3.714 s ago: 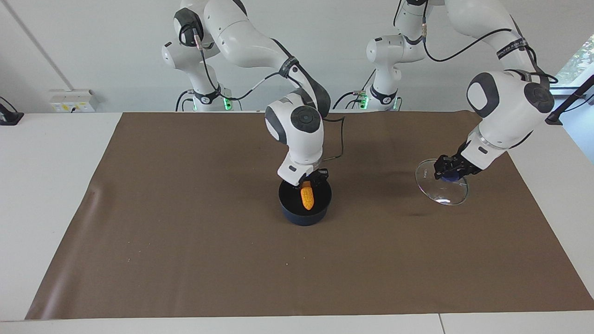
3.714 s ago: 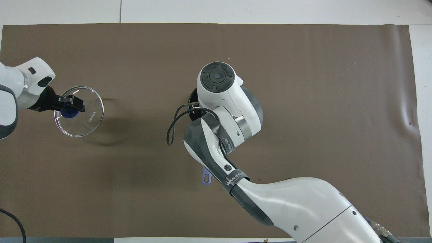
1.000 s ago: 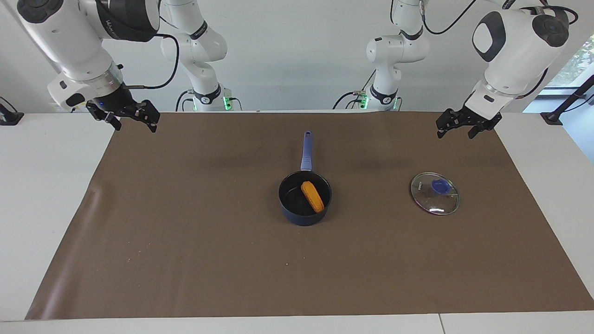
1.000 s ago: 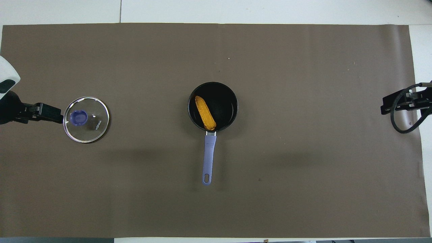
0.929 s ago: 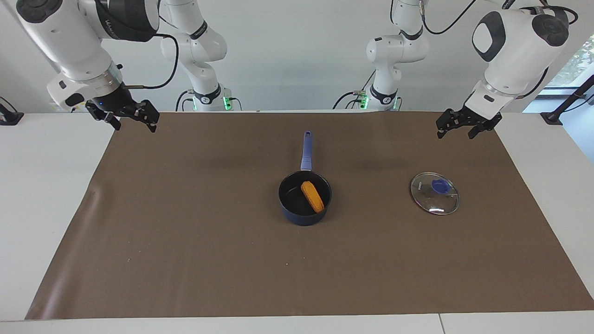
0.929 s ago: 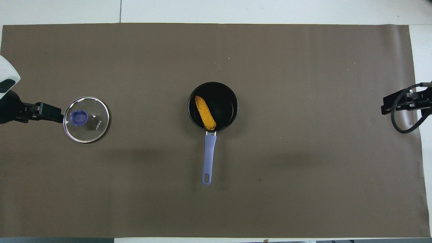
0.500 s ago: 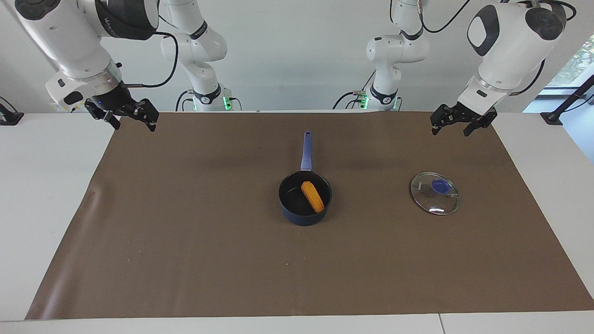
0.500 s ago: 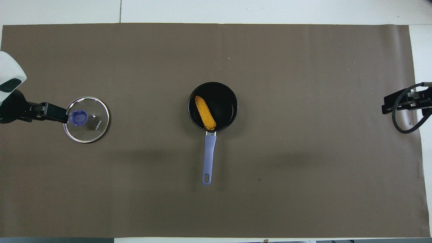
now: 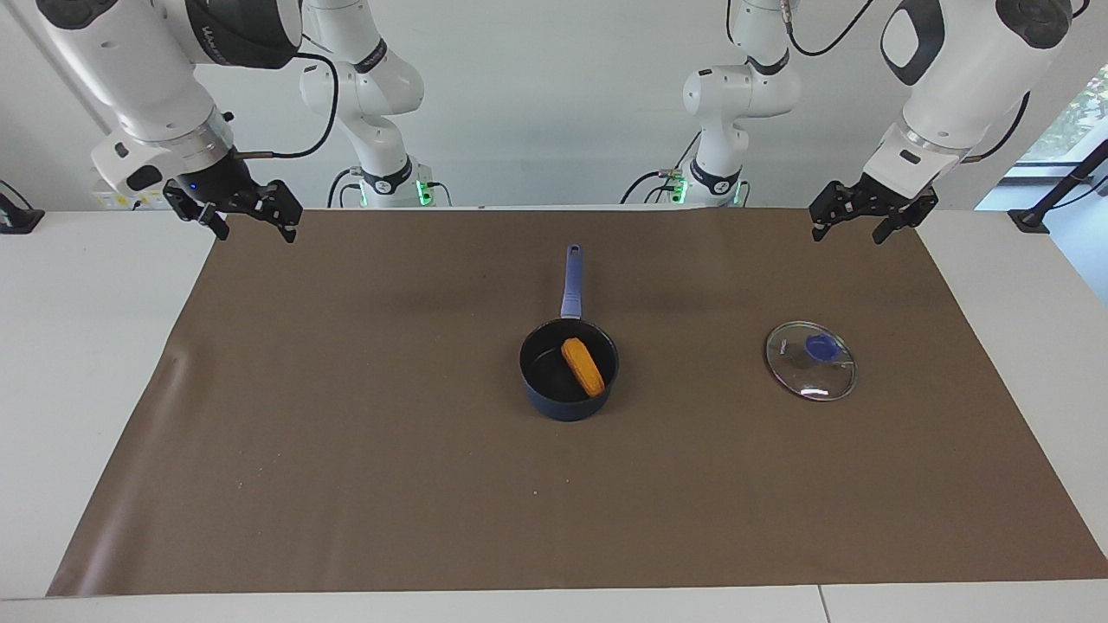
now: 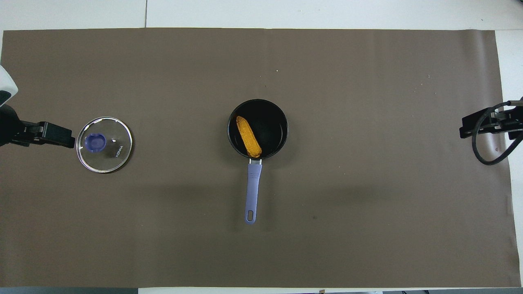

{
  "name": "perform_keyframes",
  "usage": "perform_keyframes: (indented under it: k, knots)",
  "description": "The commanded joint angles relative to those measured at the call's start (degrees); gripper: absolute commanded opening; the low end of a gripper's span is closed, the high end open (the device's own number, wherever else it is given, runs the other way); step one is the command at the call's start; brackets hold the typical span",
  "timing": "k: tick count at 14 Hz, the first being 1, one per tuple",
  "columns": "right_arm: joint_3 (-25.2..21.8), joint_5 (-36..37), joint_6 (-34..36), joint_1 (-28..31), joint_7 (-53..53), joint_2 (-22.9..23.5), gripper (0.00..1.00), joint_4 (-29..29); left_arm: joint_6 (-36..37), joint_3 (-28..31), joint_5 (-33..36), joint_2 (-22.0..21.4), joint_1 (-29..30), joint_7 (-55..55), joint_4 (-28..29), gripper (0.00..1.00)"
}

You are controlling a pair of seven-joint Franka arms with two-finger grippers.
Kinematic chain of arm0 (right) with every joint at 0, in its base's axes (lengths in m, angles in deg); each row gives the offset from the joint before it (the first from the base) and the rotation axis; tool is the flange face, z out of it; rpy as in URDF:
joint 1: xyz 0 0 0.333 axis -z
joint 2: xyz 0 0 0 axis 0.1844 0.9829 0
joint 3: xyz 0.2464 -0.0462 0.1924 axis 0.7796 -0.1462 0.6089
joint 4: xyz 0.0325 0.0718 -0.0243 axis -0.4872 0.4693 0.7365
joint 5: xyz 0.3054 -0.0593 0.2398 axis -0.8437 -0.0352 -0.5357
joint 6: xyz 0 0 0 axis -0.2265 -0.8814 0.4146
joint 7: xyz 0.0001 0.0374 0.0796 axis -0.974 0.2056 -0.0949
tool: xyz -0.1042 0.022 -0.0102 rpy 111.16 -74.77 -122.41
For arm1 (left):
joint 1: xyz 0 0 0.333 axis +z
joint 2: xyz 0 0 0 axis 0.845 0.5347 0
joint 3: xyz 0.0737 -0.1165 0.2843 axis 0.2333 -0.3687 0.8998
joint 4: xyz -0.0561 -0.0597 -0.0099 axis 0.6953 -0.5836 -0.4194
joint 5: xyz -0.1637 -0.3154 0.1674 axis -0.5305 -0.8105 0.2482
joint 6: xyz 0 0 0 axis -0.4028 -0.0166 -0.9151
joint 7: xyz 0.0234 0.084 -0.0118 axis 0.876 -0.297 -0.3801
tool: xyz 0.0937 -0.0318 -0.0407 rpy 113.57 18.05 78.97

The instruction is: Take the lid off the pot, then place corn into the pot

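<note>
The dark navy pot (image 9: 531, 385) (image 10: 274, 133) stands in the middle of the brown mat, its light-blue handle (image 9: 571, 280) (image 10: 252, 192) pointing toward the robots. The yellow-orange corn (image 9: 582, 366) (image 10: 248, 136) lies inside the pot. The glass lid (image 9: 810, 361) (image 10: 105, 144) with its blue knob lies flat on the mat toward the left arm's end. My left gripper (image 9: 863, 223) (image 10: 61, 137) is open and empty, raised over the mat's edge at that end. My right gripper (image 9: 253, 221) (image 10: 470, 125) is open and empty, raised over the mat's edge at the right arm's end.
The brown mat (image 9: 346, 484) (image 10: 367, 228) covers most of the white table. A wall socket box (image 9: 112, 201) and a black clamp (image 9: 17, 216) sit off the mat at the right arm's end.
Since 3.7 s ago the corn was let go into the pot, the lid was set down, and both arms pulled back. In the last second the left gripper shifted slightly; the right barely moved.
</note>
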Motion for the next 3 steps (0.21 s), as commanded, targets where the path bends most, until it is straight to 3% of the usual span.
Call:
perform_keyframes:
  k: [1, 3]
  knots:
    - [0.1, -0.9, -1.0, 0.9, -1.4, -0.6, 1.00, 0.4, 1.6, 0.5, 1.1, 0.1, -0.5, -0.6, -0.9, 1.00]
    - [-0.1, -2.8, -0.7, 1.0, -1.4, -0.6, 1.00, 0.5, 1.2, 0.5, 1.1, -0.1, -0.5, -0.6, -0.2, 1.00]
